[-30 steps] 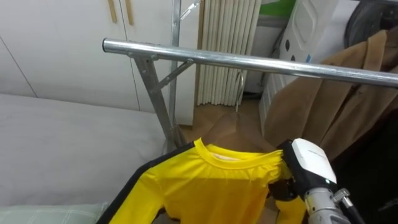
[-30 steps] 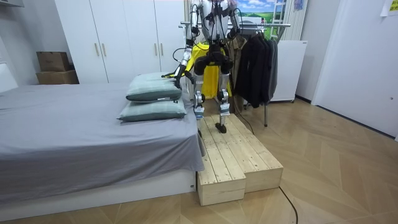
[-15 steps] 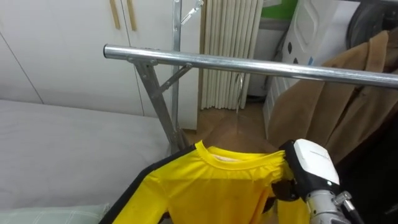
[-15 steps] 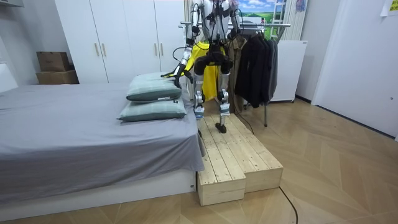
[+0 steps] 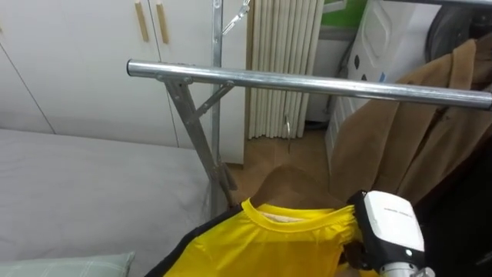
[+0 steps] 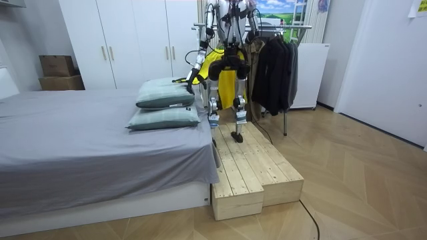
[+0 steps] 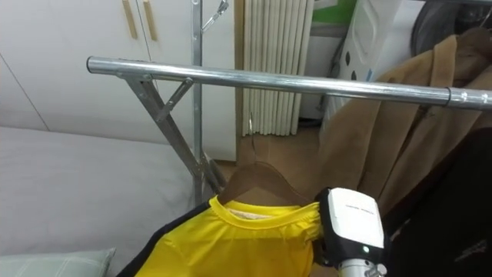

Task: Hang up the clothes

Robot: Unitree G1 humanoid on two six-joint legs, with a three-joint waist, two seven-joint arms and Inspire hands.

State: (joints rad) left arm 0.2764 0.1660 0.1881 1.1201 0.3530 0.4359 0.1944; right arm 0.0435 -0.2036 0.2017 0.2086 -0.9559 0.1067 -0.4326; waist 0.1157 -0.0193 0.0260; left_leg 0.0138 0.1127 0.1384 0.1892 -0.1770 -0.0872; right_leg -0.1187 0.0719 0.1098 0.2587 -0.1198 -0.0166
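Note:
A yellow shirt [image 5: 269, 238] with black sleeve trim hangs on a brown wooden hanger [image 5: 292, 181]. The hanger's thin metal hook [image 5: 288, 127] points up and stays below the metal rail [image 5: 307, 81] without touching it. My right hand [image 5: 392, 227] is at the shirt's right shoulder, white back toward me, fingers curled into the cloth there. In the room view I stand on the wooden platform [image 6: 247, 167] facing the rack. My left hand [image 6: 190, 79] is out at the room view's left, near the pillows.
A tan coat [image 5: 415, 131] and a dark garment [image 5: 461, 223] hang on the rail's right part. The rack's slanted legs [image 5: 196, 138] stand ahead on the left. A grey bed [image 5: 77, 177] with a pillow [image 5: 61, 265] lies to my left, with white wardrobes [image 5: 77, 46] behind.
The shirt and my right hand sit at about the same height under the rail, and about as much of the hanger shows above the collar. The view has shifted slightly.

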